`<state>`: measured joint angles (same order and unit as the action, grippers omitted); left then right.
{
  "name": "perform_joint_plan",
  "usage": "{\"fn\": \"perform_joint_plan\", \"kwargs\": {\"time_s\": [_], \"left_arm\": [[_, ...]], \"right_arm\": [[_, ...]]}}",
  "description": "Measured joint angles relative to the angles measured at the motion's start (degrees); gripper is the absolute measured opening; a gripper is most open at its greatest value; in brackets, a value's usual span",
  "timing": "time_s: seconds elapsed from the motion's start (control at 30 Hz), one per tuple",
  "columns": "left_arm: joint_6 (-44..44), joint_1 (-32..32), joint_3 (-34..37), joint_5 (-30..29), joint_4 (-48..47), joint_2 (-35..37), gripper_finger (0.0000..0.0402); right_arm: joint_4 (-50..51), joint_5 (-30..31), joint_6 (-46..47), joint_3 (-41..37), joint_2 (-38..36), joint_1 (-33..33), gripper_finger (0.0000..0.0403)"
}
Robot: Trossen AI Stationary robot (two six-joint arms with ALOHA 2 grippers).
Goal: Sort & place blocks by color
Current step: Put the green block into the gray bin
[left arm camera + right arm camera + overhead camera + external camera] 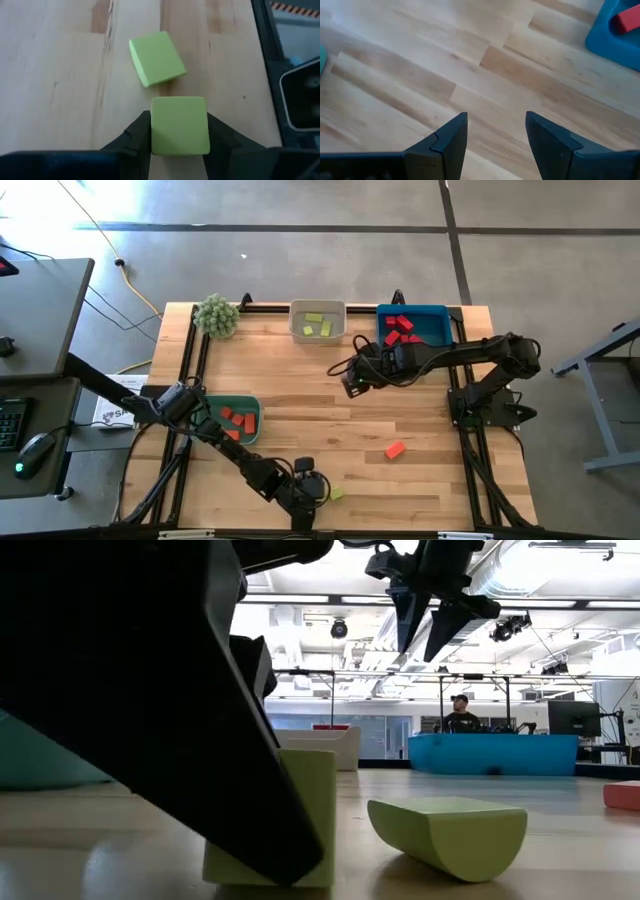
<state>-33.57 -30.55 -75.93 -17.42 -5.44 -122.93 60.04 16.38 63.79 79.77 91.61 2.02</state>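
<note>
Left gripper (179, 150) pinches a yellow-green cube (179, 125) on the wooden table (420, 480), near its front edge.

The left wrist view shows the pinch; just beyond lies a second yellow-green block (156, 58). Nearer the blue tray (440, 330), the right gripper (496, 135) hangs spread, empty. An orange block (395, 450) lies alone to the right of them.

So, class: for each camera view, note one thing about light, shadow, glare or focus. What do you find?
High view: sunlight glare on the floor at upper left. Low view: the left tool is a dark, backlit mass against bright ceiling lights, gripping a yellow-green cube block. Left wrist view: that cube is sharp and evenly lit. Right wrist view: soft sheen on the pale wooden table.
</note>
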Motion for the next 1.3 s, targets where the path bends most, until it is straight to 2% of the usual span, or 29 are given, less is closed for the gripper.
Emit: {"fn": "perform_joint_plan", "kwargs": {"time_s": [0.27, 0.6, 0.9, 1.3], "left_arm": [[3.55, 3.25, 0.17, -1.13, -8.00, 4.63, 0.0104], [10.10, 10.02, 0.12, -7.56, -19.12, 11.18, 0.0104], [16.31, 20.39, 0.12, -7.73, -21.34, 15.85, 0.0106], [24.44, 38.31, 0.10, -5.78, -21.80, 20.29, 0.0106]], "right_arm": [[0.68, -5.35, -3.60, 0.00, -0.04, 0.14, 0.0188], [6.42, -7.17, -8.68, 0.00, -0.08, 2.29, 0.0188], [14.94, -9.88, -18.79, 0.00, -0.09, 2.54, 0.0188], [22.00, -11.53, -37.46, 0.00, -0.09, 2.49, 0.0188]]}}
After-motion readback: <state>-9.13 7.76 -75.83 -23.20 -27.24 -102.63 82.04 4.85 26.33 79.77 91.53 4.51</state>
